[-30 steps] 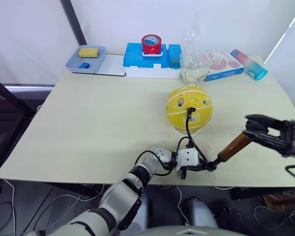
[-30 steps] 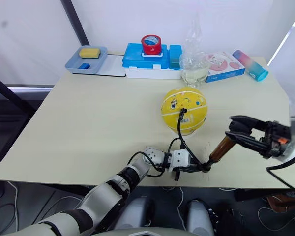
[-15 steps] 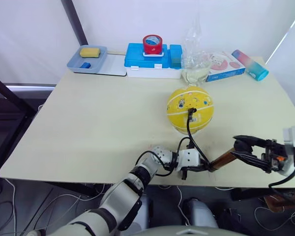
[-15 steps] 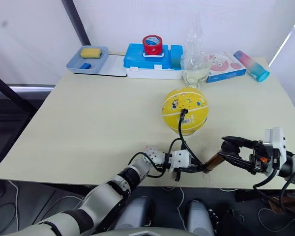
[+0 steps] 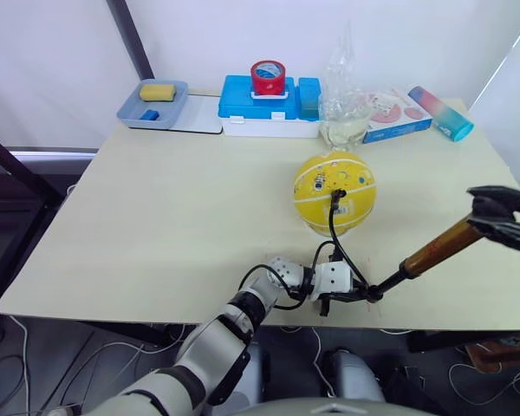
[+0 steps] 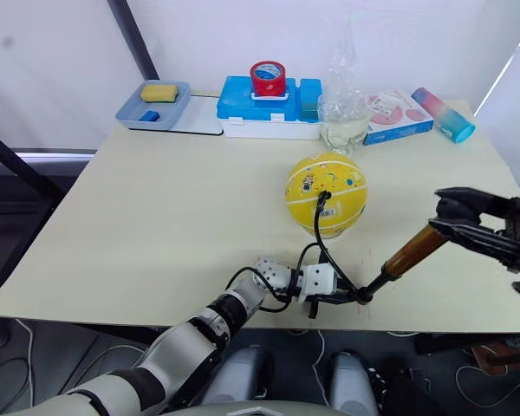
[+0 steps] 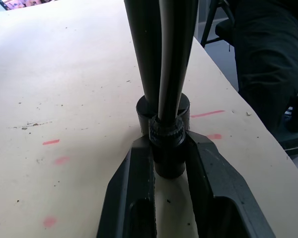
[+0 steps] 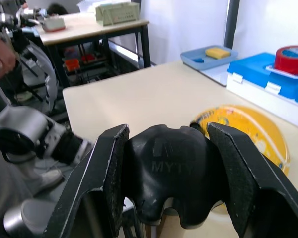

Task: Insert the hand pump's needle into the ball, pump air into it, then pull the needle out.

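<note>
Raised, right gripper (image 6: 446,212) clasps the hand pump (image 6: 413,251) handle; left gripper (image 7: 170,163) pins its base on the table (image 5: 173,217).

My right gripper (image 8: 166,183) has matt black textured plastic fingers clamped on the smooth black moulded pump handle (image 8: 165,163). Beyond it: glossy amber metallic pump tube (image 6: 413,250), yellow rubbery ball (image 6: 326,194) with slight sheen, matt cream table (image 6: 173,208).

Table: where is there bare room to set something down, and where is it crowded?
The table is bare across its left half, between the grey tray and the near edge. The back edge is crowded: blue box, plastic bag, bottle. The ball, hose and hand pump fill the near right.
</note>
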{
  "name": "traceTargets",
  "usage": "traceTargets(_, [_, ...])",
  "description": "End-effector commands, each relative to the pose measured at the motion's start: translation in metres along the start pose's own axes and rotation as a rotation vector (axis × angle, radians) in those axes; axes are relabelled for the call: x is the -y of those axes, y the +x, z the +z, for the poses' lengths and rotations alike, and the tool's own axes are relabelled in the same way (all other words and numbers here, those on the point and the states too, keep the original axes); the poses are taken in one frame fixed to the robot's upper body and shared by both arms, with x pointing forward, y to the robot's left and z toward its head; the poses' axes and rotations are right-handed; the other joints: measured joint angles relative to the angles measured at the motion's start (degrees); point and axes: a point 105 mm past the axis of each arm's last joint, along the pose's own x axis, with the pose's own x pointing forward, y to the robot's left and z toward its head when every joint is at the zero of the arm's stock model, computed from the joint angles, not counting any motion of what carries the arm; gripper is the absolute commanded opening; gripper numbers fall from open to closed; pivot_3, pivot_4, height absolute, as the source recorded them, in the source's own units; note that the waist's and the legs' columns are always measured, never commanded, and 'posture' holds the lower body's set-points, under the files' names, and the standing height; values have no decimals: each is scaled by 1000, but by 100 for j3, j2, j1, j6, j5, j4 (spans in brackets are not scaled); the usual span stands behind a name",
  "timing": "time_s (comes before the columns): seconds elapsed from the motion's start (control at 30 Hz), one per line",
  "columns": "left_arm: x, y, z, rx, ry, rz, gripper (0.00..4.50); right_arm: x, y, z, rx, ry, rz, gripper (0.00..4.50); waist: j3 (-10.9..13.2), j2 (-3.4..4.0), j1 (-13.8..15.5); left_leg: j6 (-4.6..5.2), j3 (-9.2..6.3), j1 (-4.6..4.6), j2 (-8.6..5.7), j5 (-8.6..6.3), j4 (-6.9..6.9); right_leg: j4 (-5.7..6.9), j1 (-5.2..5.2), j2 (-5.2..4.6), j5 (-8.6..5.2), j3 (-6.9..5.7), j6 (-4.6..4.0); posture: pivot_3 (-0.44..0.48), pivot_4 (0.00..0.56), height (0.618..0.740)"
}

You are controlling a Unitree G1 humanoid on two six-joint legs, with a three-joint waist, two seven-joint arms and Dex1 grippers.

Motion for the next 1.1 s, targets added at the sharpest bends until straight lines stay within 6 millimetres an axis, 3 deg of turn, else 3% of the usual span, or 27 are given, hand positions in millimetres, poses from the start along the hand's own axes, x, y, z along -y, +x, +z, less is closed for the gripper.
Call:
traceTargets(0.03, [29,-13,-44,-167,-109,-84,378,-1,-5,22,38,-73,-37,2000,1,1,0,5,0,-2,0,3,0,0,0,-1,0,0,-1,0,150,739])
traceTargets(0.07, [29,-13,-44,-166,-109,-85,378,-2,-3,18,28,-64,-31,2000,0,1,0,13,1,-3,0,7,0,0,0,-1,1,0,-1,0,150,739])
traceTargets(0.4, [29,-13,-44,-167,-112,-80,378,-2,11,-90,-205,33,-44,2000,-20,-28,-6,12,-2,5,4,7,-1,0,2,6,-10,-1,16,0,150,739])
traceTargets(0.63, [28,-13,-44,-166,-114,-73,378,-6,20,-138,-222,43,-59,2000,-23,-28,-7,12,-3,5,4,7,-1,0,2,6,-10,-2,15,0,150,739])
traceTargets(0.73, [28,-14,-45,-166,-116,-70,378,-2,18,-127,-179,23,-67,2000,-25,-28,-8,12,-3,6,4,7,-1,0,2,6,-10,-2,15,0,150,739])
traceTargets(0.87, [30,-14,-46,-170,-118,-73,378,-2,11,-95,-144,-12,-24,2000,-21,-20,-3,10,-3,6,4,6,-1,1,2,4,-9,-2,14,0,150,739])
traceTargets(1.1, [31,-14,-46,-169,-117,-80,378,2,2,-23,-34,-65,-11,2000,-11,-4,2,0,-2,2,0,0,-2,-1,1,0,3,-2,-6,0,150,739])
